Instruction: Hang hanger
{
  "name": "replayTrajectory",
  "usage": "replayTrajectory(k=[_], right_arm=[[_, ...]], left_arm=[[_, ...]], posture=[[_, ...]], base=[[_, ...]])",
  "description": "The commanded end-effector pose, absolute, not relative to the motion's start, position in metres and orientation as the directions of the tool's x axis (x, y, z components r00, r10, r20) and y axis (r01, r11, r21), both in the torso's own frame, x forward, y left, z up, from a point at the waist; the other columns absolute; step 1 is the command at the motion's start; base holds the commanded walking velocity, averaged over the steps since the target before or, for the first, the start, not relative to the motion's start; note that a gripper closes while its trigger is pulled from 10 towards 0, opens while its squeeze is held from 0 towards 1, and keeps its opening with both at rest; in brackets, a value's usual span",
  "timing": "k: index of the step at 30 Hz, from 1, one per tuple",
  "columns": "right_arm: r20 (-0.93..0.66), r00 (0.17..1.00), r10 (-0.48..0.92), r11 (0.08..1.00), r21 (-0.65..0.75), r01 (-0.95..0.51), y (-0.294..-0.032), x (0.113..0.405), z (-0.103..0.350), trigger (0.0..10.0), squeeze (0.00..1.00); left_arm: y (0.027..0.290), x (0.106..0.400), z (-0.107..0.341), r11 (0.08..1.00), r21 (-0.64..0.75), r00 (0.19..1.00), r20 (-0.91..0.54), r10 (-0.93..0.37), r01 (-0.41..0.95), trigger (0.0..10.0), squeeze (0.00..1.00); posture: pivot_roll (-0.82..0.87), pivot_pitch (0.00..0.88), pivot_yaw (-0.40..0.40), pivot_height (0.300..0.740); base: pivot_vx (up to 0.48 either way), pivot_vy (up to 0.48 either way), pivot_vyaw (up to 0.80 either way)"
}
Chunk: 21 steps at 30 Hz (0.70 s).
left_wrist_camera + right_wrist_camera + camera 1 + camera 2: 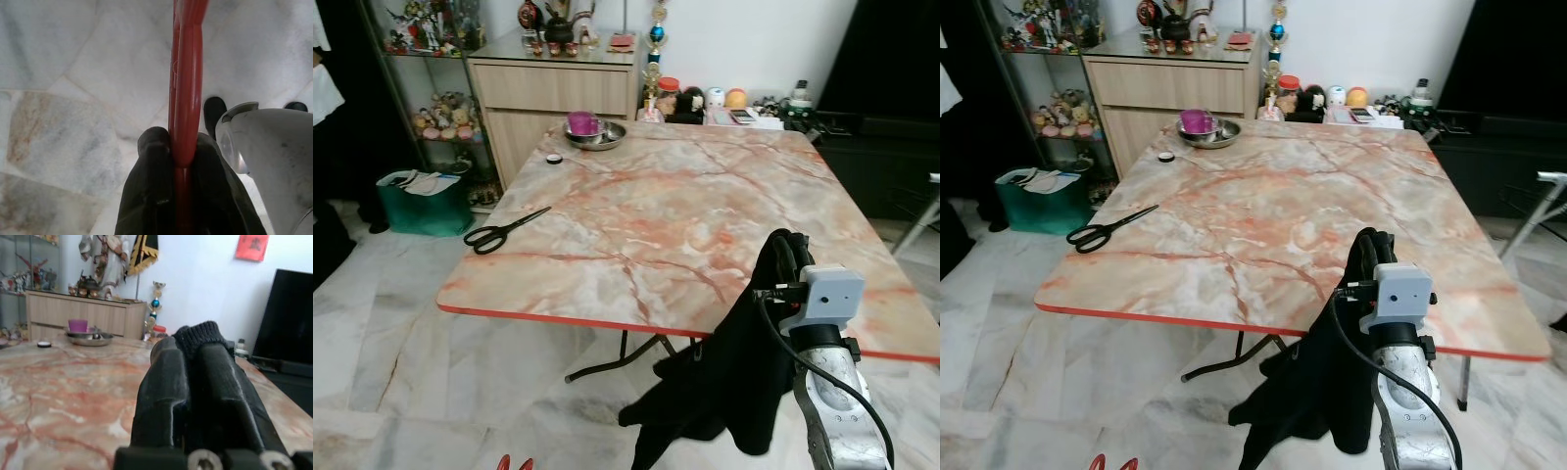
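Note:
My right gripper point(784, 257) is raised at the table's near right edge, shut on a black garment point(724, 382) that droops below the tabletop towards the floor. In the right wrist view the fingers point(166, 377) pinch the knitted cloth point(198, 333) at their tips. My left gripper point(178, 139) hangs low over the marble floor, shut on a red plastic hanger point(186, 88) that runs straight out between its fingers. Two red tips of the hanger point(514, 462) peek in at the bottom edge of the left eye view.
The marble-pattern table point(656, 196) carries black scissors point(504, 230), a small black lid point(554, 159) and a metal bowl with a purple cup point(594, 130). Behind stand a wooden cabinet point(553, 93), a green bin point(424, 201) and a dark TV point(891, 59).

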State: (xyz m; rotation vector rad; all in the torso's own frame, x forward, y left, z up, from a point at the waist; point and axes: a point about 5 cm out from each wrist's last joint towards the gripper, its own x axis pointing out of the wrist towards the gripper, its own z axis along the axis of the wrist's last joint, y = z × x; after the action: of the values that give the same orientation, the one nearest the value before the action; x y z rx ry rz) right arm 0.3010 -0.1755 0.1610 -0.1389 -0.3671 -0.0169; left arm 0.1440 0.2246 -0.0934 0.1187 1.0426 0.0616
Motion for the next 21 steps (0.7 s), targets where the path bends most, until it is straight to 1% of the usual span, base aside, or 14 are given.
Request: replayTrajectory(k=[1,2,4,6,8,9,10,12,13,14,15,17,19,21], right_arm=[[0.417,0.909,-0.003,0.989,-0.135,0.065,-0.18,0.301,0.175,10.0,0.0],[0.422,0.906,-0.002,0.988,-0.138,0.066,-0.18,0.302,0.177,10.0,0.0],[0.441,0.897,-0.021,0.991,-0.113,0.078,-0.184,0.308,0.185,10.0,0.0],[0.461,0.887,-0.027,0.988,-0.122,0.094,-0.188,0.315,0.195,10.0,0.0],[0.512,0.859,-0.021,0.983,-0.147,0.112,-0.195,0.33,0.219,10.0,0.0],[0.512,0.859,-0.021,0.983,-0.147,0.112,-0.195,0.33,0.219,10.0,0.0],[0.536,0.843,-0.027,0.983,-0.137,0.119,-0.198,0.337,0.231,10.0,0.0],[0.537,0.844,-0.02,0.986,-0.129,0.105,-0.198,0.347,0.241,10.0,0.0],[0.524,0.852,0.02,0.977,-0.19,0.094,-0.197,0.361,0.253,10.0,0.0],[0.524,0.852,0.02,0.977,-0.19,0.094,-0.197,0.361,0.253,10.0,0.0],[0.552,0.832,0.051,0.97,-0.225,0.09,-0.195,0.369,0.272,10.0,0.0],[0.574,0.816,0.063,0.966,-0.239,0.094,-0.195,0.378,0.293,10.0,0.0],[0.561,0.825,0.068,0.962,-0.255,0.094,-0.195,0.388,0.309,10.0,0.0],[0.546,0.835,0.065,0.939,-0.317,0.133,-0.196,0.398,0.327,10.0,0.0]], left_arm=[[0.223,0.147,-0.093,0.993,0.118,0.512,-0.853,0.102,-0.002,10.0,0.0],[0.223,0.147,-0.092,0.993,0.116,0.513,-0.852,0.101,-0.003,10.0,0.0],[0.223,0.148,-0.092,0.994,0.112,0.515,-0.851,0.1,-0.007,10.0,0.0],[0.222,0.149,-0.092,0.994,0.111,0.516,-0.851,0.099,-0.008,10.0,0.0],[0.222,0.149,-0.092,0.994,0.108,0.514,-0.852,0.097,-0.007,10.0,0.0],[0.222,0.149,-0.092,0.994,0.108,0.514,-0.852,0.097,-0.007,10.0,0.0],[0.222,0.15,-0.092,0.994,0.107,0.514,-0.853,0.095,-0.007,10.0,0.0],[0.221,0.15,-0.092,0.994,0.105,0.514,-0.853,0.093,-0.006,10.0,0.0],[0.22,0.151,-0.092,0.995,0.101,0.513,-0.854,0.087,0.0,10.0,0.0],[0.22,0.151,-0.092,0.995,0.101,0.513,-0.854,0.087,0.0,10.0,0.0],[0.219,0.152,-0.092,0.995,0.099,0.514,-0.854,0.083,0.003,10.0,0.0],[0.219,0.155,-0.091,0.995,0.095,0.52,-0.85,0.082,-0.002,10.0,0.0],[0.219,0.157,-0.09,0.996,0.092,0.524,-0.848,0.08,-0.004,10.0,0.0],[0.217,0.157,-0.09,0.996,0.089,0.524,-0.848,0.076,0.001,10.0,0.0]], posture=[[0.12,0.014,-0.017,0.74],[0.12,0.02,-0.015,0.74],[0.12,0.024,-0.011,0.74],[0.11,0.032,-0.004,0.74],[0.1,0.04,0.005,0.74],[0.1,0.04,0.005,0.74],[0.09,0.041,0.01,0.74],[0.08,0.043,0.019,0.74],[0.07,0.043,0.019,0.74],[0.07,0.043,0.019,0.74],[0.08,0.043,0.019,0.74],[0.07,0.04,0.023,0.74],[0.07,0.041,0.026,0.74],[0.08,0.04,0.023,0.74]], base=[[0.289,0.0,0.0],[0.0,0.0,0.0],[0.3,0.0,0.0],[0.296,0.0,0.0],[0.0,0.0,0.0],[0.0,0.0,0.0],[0.0,0.0,0.0],[0.0,0.0,0.0],[0.3,0.0,0.0],[0.3,0.0,0.0],[0.0,0.0,0.0],[0.0,0.0,0.0],[0.0,0.0,0.0],[0.0,0.0,0.0]])
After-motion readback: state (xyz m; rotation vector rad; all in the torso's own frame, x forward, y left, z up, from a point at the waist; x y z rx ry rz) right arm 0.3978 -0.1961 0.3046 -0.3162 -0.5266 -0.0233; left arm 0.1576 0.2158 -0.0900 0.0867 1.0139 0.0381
